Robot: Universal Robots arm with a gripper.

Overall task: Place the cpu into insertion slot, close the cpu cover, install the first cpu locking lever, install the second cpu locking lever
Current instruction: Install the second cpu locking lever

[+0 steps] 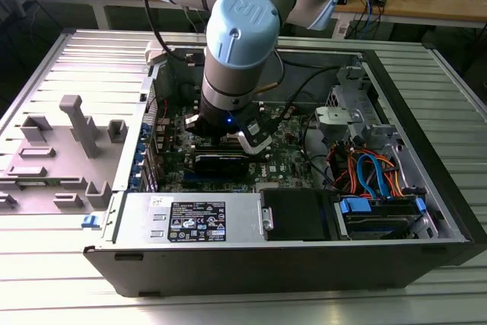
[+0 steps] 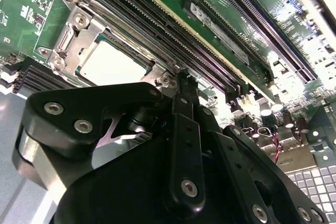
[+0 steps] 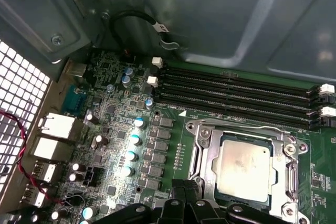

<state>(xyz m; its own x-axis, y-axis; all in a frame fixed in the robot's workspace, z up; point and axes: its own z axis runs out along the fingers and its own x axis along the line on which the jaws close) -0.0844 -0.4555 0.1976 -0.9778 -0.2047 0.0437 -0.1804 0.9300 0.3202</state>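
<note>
Workbench w/ a slatted metal top holds an open computer case [image 1: 426, 211], side panel off, green motherboard [image 3: 121, 129] exposed. Gripper [image 3: 184, 195] hangs low over the board, fingers pressed together w/ nothing between them, tips just beside the socket edge. CPU [image 3: 242, 170] already sits in the insertion slot [image 3: 278, 203], silver top showing through the window of the cpu cover [image 3: 202, 145], which lies flat over it. Chip looks light, stiff, slick-topped, and likely fragile at the pins underneath, so edges are the place to grip; cover is thin springy metal. Memory slots [image 3: 236, 95] run right alongside, capacitors [image 3: 134, 140] cluster near, cables [image 1: 373, 173] and drive bay farther off, leaving tight room.
</note>
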